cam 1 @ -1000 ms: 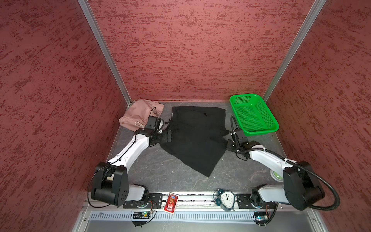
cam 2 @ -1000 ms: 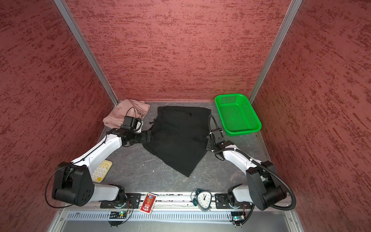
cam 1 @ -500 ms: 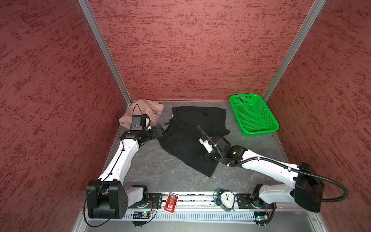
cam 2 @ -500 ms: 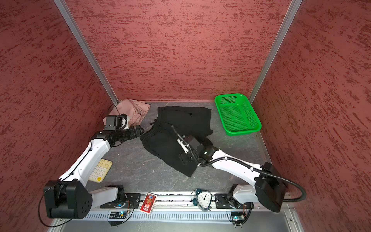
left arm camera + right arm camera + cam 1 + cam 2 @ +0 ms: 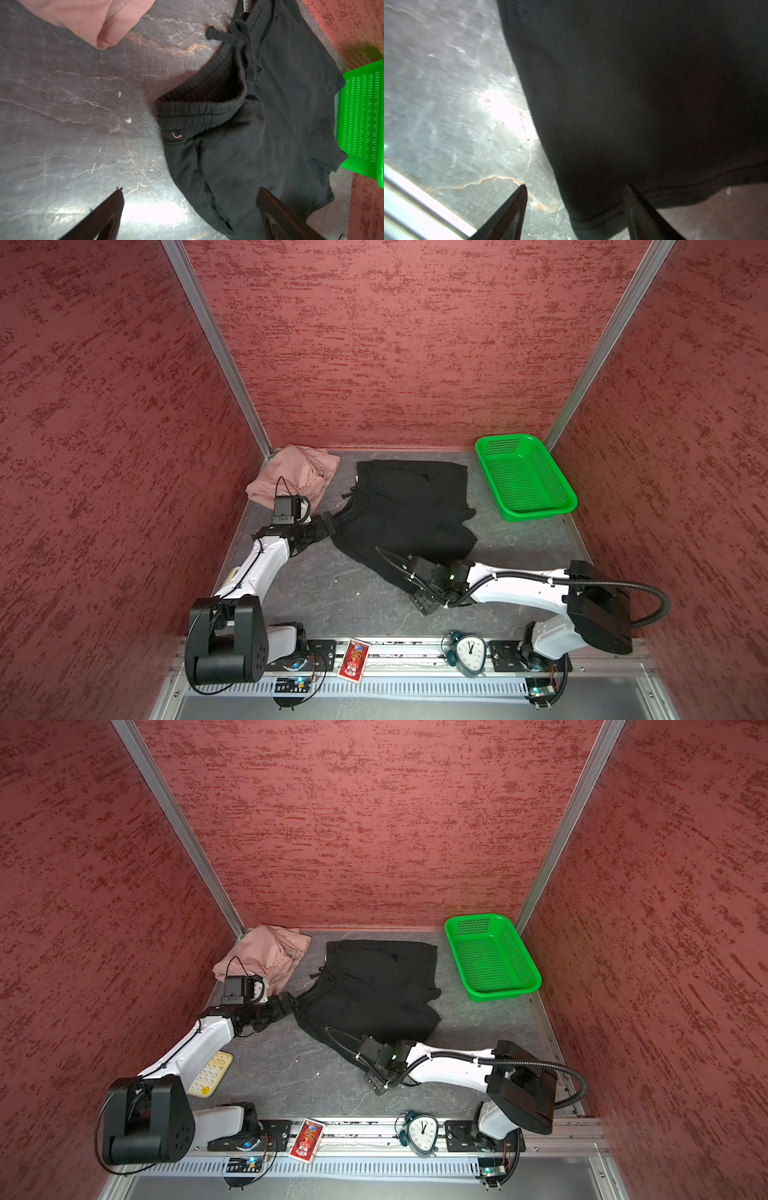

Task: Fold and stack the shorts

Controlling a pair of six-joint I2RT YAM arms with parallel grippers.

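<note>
Waistband [image 5: 195, 112] of the black shorts [image 5: 411, 506] faces left, legs run rightward — left fingers [image 5: 108, 214] and right fingers [image 5: 508, 214] spread apart, empty.

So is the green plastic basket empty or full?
Empty. In both top views the green plastic mesh basket shows only bare floor; the dusty pink shorts and black shorts lie outside it.

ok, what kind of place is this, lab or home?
Probably a lab robot cell, not a home: left arm and right arm mounted on an aluminium rail, red panel walls boxing in the table, stray props like a clock and basket.
</note>
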